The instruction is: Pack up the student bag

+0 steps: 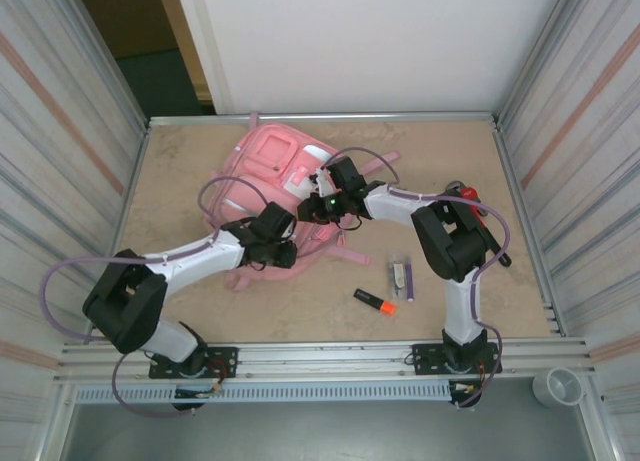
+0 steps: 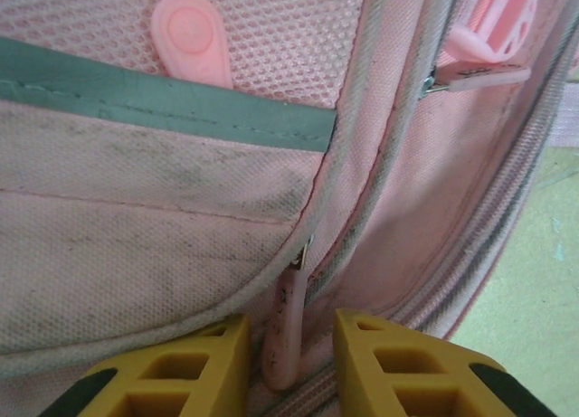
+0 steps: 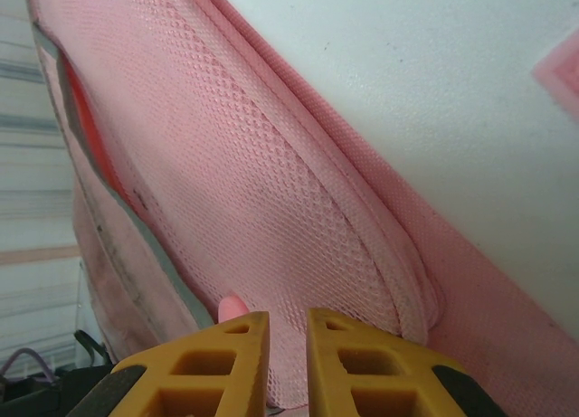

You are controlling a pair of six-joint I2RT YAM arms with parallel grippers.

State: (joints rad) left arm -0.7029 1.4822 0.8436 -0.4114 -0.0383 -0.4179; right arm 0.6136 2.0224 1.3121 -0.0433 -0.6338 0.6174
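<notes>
Student bag (image 1: 270, 159): pink, lying flat on the counter (image 1: 180, 291), rear centre-left, between both arms.

Left tool (image 2: 291, 345): at the bag's near edge, over a grubby front pocket. Jaws partly apart, pink zip pull (image 2: 284, 313) standing between the yellow fingers (image 2: 185, 367), daylight on its right side, not clamped.

Right tool (image 3: 288, 345): at the bag's right edge. Jaws nearly together, empty, over the bag's pink mesh (image 3: 271, 209).

Orange highlighter (image 1: 374, 301) and small clear packet (image 1: 402, 275): on bare counter near the right arm, apart from the bag.
</notes>
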